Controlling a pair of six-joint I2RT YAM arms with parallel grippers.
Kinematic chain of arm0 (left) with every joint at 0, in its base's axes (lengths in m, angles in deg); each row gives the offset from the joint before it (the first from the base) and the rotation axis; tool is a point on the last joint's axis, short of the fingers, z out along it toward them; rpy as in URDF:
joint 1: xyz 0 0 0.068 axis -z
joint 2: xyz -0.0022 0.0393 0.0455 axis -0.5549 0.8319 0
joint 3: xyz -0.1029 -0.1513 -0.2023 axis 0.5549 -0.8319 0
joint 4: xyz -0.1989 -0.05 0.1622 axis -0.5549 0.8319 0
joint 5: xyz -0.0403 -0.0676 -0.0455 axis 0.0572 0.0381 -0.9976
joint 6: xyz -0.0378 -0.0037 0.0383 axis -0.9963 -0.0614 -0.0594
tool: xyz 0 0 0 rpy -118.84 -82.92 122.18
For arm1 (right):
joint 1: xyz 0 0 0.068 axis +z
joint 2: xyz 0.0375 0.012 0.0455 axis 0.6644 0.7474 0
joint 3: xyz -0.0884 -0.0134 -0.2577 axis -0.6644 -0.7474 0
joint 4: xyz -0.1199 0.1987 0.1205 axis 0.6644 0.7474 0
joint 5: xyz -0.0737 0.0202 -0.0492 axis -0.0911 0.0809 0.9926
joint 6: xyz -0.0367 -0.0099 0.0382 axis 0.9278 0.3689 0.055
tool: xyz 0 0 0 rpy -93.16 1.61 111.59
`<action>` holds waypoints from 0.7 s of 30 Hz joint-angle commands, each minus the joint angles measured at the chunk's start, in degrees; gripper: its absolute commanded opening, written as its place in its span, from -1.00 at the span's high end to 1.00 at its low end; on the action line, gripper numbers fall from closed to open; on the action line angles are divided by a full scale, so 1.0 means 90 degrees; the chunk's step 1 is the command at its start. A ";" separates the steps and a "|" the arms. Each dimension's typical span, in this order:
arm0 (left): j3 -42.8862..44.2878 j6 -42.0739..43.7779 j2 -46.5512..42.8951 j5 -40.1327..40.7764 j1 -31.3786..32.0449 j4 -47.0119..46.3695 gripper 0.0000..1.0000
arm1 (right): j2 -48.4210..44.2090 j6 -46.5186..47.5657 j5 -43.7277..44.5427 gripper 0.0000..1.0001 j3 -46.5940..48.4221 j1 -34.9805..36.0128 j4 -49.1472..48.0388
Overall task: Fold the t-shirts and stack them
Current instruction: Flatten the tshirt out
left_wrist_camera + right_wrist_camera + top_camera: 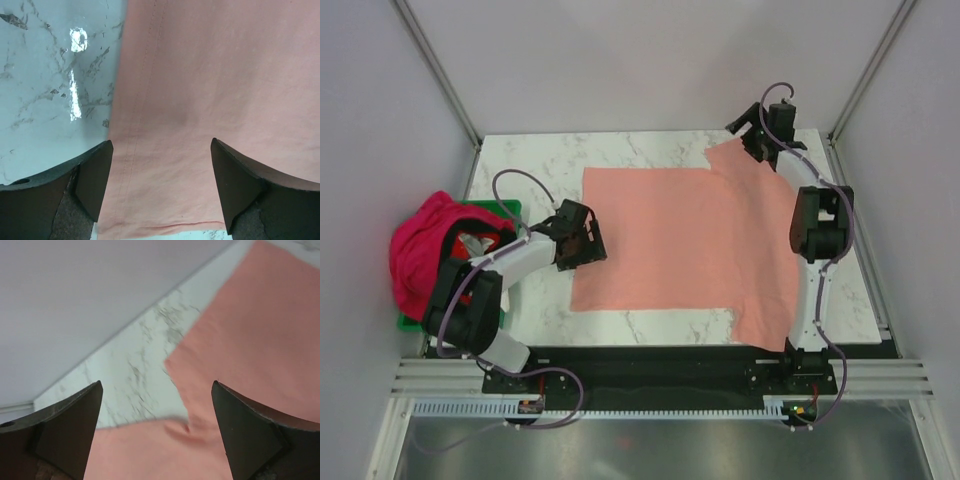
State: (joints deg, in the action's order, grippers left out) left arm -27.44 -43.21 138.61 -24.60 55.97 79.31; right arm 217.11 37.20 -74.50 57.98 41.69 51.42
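Broadly, the marble counter point(530, 160) carries the salmon-pink t-shirt point(690, 240), spread flat across its middle with the hem edge toward 9 o'clock and one sleeve reaching toward 1 o'clock, the other toward 5 o'clock. Off the counter's 9 o'clock edge, the magenta-pink t-shirt point(420, 250) lies bunched in a heap over the green crate point(510, 208). The left tool point(582, 240) hangs at the salmon shirt's 9 o'clock edge; its wrist view shows the jaws spread wide, straddling the stitched hem with nothing pinched between them. The right tool point(755, 140) sits over the 1 o'clock sleeve, jaws likewise wide apart and holding nothing, with the sleeve's edge and bare marble showing between them.
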 commanded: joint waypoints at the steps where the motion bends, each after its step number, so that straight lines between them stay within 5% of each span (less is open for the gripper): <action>1: 0.0197 -0.0005 -0.0437 0.0129 0.0046 0.0372 -0.72 | -0.2043 0.1297 0.1667 -0.96 -0.1518 -0.0045 0.0874; 6: 0.0481 -0.0160 -0.0223 -0.0066 0.0114 0.0461 -0.71 | -0.3205 0.2040 0.2083 -0.96 -0.3225 -0.0045 0.2057; 11: 0.0579 -0.0239 0.0040 0.0070 0.0183 0.0256 -0.71 | -0.4018 0.2167 0.1691 -0.96 -0.4976 -0.0045 0.1551; 21: 0.2169 -0.0424 0.1915 -0.0192 0.0046 0.0090 -0.71 | -0.2623 0.2217 0.1925 -0.96 -0.4198 -0.0045 0.2175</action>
State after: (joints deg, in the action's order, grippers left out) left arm -12.52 -44.31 152.18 -24.76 57.15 82.24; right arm 189.68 56.34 -59.00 15.82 41.19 69.39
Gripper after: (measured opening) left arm 0.858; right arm 0.982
